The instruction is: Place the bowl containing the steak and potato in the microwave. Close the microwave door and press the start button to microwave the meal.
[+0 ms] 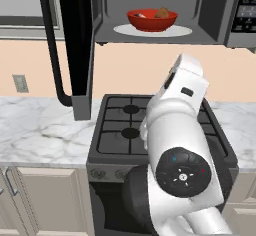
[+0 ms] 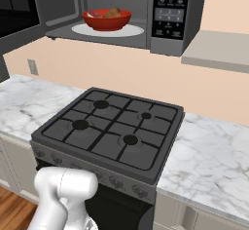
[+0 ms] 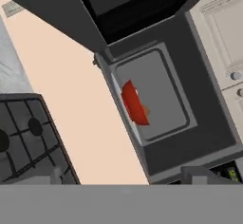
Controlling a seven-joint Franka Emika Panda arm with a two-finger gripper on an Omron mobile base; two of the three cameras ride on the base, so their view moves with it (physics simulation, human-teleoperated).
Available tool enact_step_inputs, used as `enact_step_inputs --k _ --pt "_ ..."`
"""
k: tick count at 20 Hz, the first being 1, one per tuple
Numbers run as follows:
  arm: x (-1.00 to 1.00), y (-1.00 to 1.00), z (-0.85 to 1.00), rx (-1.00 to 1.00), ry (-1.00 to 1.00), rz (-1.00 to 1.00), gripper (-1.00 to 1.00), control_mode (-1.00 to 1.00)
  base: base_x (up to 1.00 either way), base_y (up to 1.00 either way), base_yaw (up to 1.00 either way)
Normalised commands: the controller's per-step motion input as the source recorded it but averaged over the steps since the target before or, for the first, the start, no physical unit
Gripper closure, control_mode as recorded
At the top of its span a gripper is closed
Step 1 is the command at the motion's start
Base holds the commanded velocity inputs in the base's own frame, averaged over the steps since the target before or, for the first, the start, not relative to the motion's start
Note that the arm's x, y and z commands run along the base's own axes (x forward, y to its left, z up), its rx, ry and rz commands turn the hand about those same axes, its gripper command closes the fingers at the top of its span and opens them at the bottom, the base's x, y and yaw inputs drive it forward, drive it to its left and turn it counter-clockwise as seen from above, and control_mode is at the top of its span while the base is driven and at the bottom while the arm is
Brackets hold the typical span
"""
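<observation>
Red bowl (image 1: pixel 152 20) already sits on the microwave (image 2: pixel 121 9) plate, so swing the wide-open, empty gripper behind the door (image 1: pixel 75 45) and push evenly.

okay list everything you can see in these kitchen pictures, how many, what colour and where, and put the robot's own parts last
bowl: one, glossy red, on the turntable plate inside the microwave
steak: one, pinkish, in the bowl
potato: one, brown, in the bowl beside the steak
turntable plate: one, white, on the cavity floor
microwave: one, grey and black, mounted above the stove
microwave door: one, dark, swung open to the left
keypad panel: one, dark, right of the cavity
stove: one, dark grey, four burners, set between the counters
counter: marble, white-grey, either side of the stove
wall outlet: one, pale, on the peach wall
arm: one, white, in front of the stove
</observation>
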Motion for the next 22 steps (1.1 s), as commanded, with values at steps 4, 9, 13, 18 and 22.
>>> enact_step_inputs --k 4,9,13,18,22 --pt "-0.76 0.49 0.0 -0.2 -0.26 0.02 -1.0 -1.0 0.0 0.0 0.0" --pt "-0.66 0.64 0.0 -0.18 -0.22 0.01 -1.0 -1.0 0.0 0.0 0.0" --pt "-0.46 0.69 0.0 -0.15 -0.09 0.0 -1.0 -1.0 0.0 0.0 0.0" --pt "-0.13 0.77 0.0 -0.18 -0.04 0.0 -1.0 -1.0 0.0 0.0 0.0" --pt "0.0 0.7 0.0 -0.19 0.0 0.0 -1.0 -1.0 0.0 0.0 0.0"
